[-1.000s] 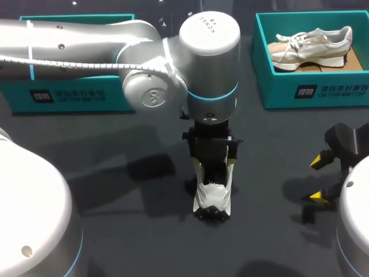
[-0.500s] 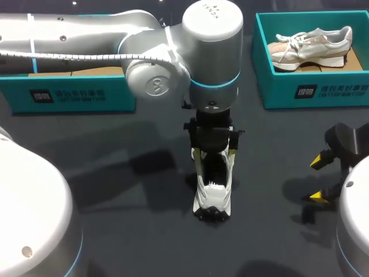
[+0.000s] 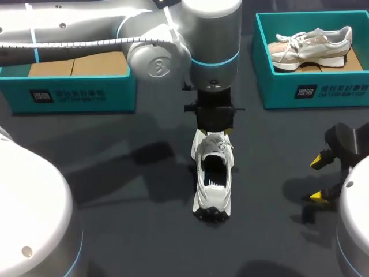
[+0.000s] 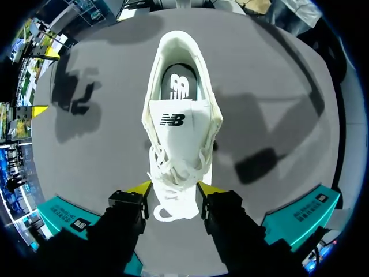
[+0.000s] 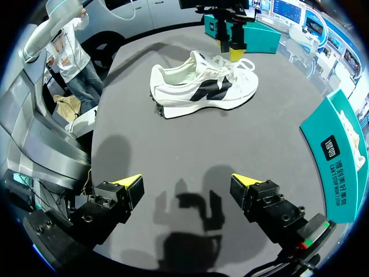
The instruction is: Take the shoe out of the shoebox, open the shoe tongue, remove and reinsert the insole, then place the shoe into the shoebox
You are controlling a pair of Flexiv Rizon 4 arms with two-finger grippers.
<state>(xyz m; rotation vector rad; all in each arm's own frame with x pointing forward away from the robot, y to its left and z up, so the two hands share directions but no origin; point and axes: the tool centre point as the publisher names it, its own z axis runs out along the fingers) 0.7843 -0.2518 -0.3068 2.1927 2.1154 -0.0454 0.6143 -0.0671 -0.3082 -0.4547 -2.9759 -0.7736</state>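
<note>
Sneaker [image 3: 212,173] out on the desk [image 3: 115,231]; opening its tongue [image 4: 173,118] is next. Left gripper [image 4: 174,187], open above the toe, must pinch it; right gripper [image 5: 185,181] spread wide.

You're at a robot test bench, a lab or demonstration cell rather than a home or a shop. Two heavy silver arms with teal rings, the left arm [image 3: 86,29] and the right arm [image 3: 357,231], stand over a plain dark grey counter [image 3: 115,190]. Each ends in a black, yellow-tipped tool: the left tool [image 4: 174,189] and the right tool [image 5: 187,184]. The only goods are staged props. They are two teal shoeboxes, the left shoebox [image 3: 69,95] and the right shoebox [image 3: 277,86], a boxed sneaker [image 3: 311,46], and a white sneaker [image 3: 212,182] on the counter.
</note>
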